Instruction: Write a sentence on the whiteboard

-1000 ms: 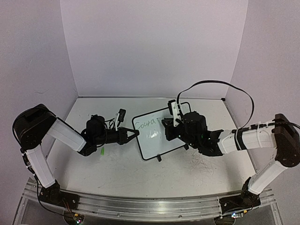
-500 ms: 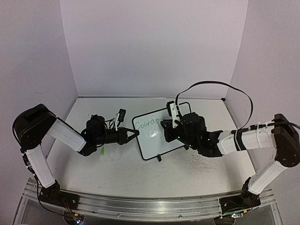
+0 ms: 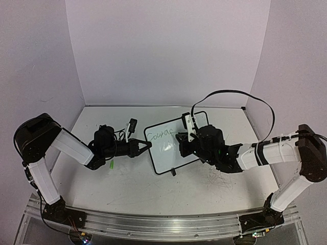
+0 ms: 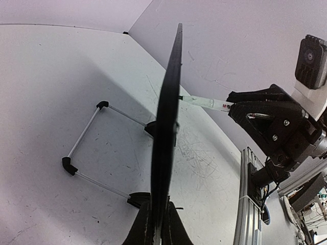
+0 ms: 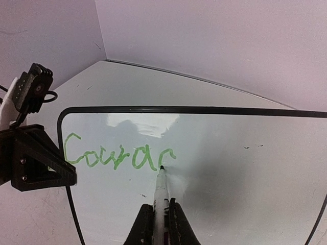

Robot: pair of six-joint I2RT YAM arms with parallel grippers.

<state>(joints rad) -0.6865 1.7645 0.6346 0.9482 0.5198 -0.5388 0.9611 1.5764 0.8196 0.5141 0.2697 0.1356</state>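
While the left claw is clamped on the 9 o'clock edge of the whiteboard mid-counter, the right claw — gripping a marker — reaches in from 3 o'clock. The marker's tip touches the end of the green sentence, which reads roughly "Courar". Bare board lies open toward 3 and 6 o'clock. A small green piece lies at the left claw's 8 o'clock — grey scuffs at the board's 4 o'clock.

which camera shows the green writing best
The right wrist view: the green writing sits large and legible on the whiteboard. The top view shows it small and harder to read; the left wrist view sees only the board's edge.
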